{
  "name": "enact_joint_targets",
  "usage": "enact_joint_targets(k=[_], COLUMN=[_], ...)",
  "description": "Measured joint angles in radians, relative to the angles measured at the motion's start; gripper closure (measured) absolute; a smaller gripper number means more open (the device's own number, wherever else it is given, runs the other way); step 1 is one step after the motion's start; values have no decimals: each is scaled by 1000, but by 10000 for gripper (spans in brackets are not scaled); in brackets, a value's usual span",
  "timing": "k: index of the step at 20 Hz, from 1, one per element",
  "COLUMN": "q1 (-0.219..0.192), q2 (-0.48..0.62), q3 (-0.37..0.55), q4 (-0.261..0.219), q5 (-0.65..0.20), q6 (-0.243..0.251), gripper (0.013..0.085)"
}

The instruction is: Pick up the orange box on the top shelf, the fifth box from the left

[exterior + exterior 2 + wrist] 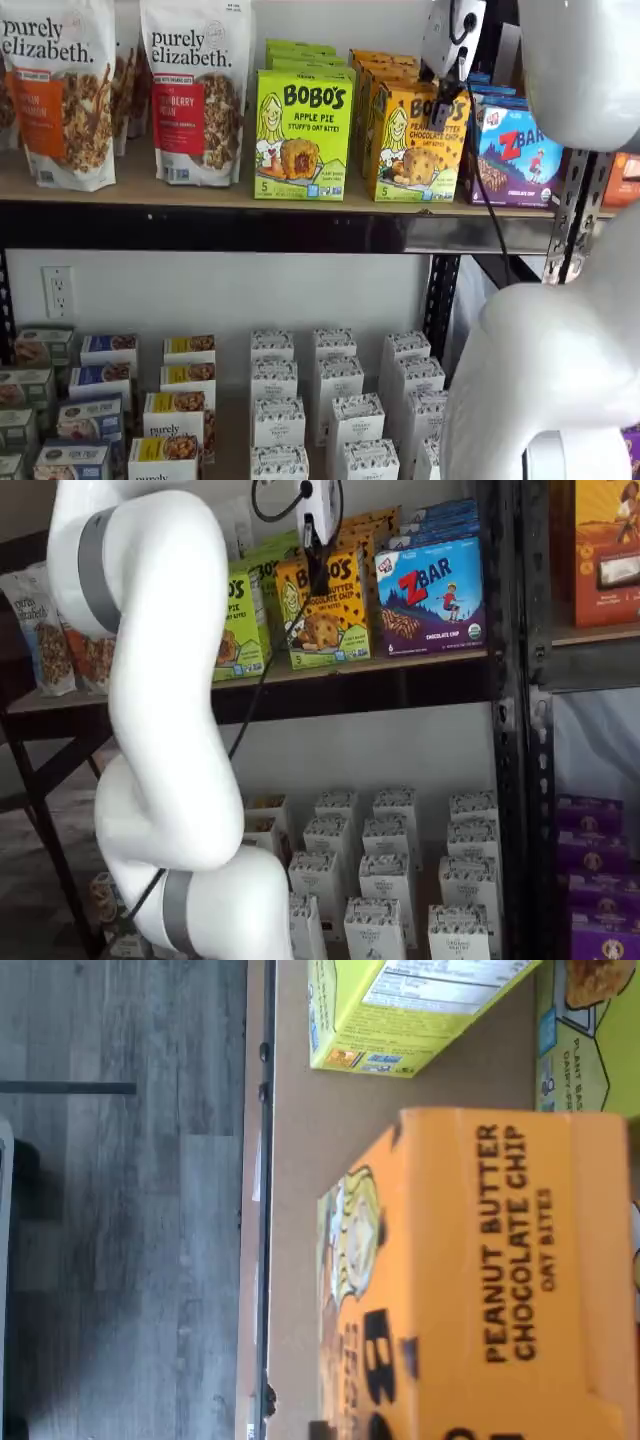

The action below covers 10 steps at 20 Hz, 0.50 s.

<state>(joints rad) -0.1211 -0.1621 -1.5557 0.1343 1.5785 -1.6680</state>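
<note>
The orange box (415, 150) stands upright on the top shelf (200, 195), between a lime-green carton and a blue ZBar box; both shelf views show it (325, 615). The wrist view looks closely onto its top and front (480, 1280), printed "Peanut Butter Chocolate Chip", with the tan board (320, 1150) beside it. My gripper (441, 108) comes down from above, its white body over the box and its black fingers at the box's top edge, also seen in a shelf view (318, 565). No gap shows between the fingers, and I cannot tell whether they are pressing on the carton.
A lime-green Apple Pie carton (300, 135) stands left of the orange box, and the ZBar box (515, 155) stands right of it. Granola bags (195, 90) fill the shelf's left end. Small white boxes (330, 400) stand on the lower level. The white arm (160, 700) blocks part of the view.
</note>
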Motion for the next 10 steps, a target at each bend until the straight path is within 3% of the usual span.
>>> enact_joint_targets(k=[7, 10], q1=[3, 4], q2=[-1, -1], q3=[0, 0], q4=[0, 3], q5=[-2, -1], q6=[3, 5], gripper=[570, 570])
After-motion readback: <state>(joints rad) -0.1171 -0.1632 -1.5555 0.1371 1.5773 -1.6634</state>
